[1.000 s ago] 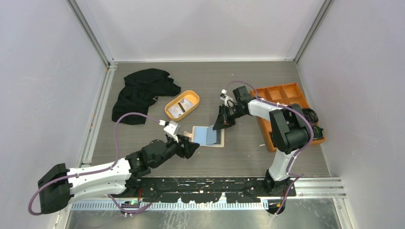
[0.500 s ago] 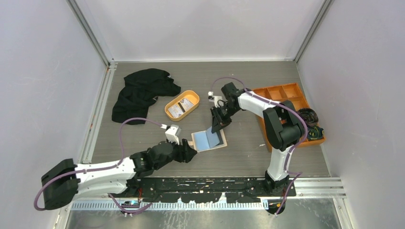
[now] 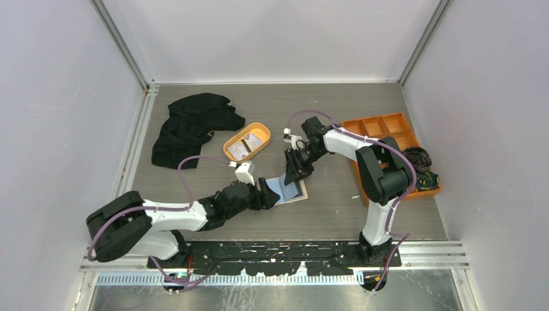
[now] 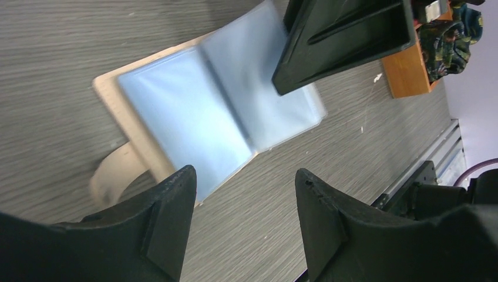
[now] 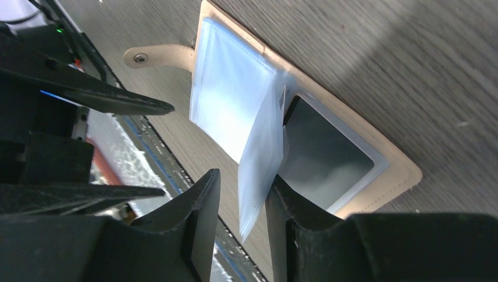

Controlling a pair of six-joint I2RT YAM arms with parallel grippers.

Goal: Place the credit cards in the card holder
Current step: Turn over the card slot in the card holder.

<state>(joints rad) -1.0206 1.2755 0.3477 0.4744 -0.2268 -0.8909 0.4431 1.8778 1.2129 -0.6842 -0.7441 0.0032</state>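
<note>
Card holder (image 3: 294,192) spread open, snap tab (image 5: 154,56) toward left gripper (image 4: 242,182), parted and empty. Right gripper (image 5: 244,176) ajar astride one sleeve (image 5: 258,155).

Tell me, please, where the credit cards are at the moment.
In the top view, the credit cards lie in the orange oval tray at mid-table, between the black cloth and the right gripper.

Robotics lab test cell. Plain pale wall panels (image 3: 278,39) in aluminium framing (image 3: 122,45) enclose a grey wood-grain table (image 3: 336,107). Left arm (image 3: 175,216) and right arm (image 3: 385,175), white and black, are bolted to a slotted rail (image 3: 304,251) at the near edge.
</note>
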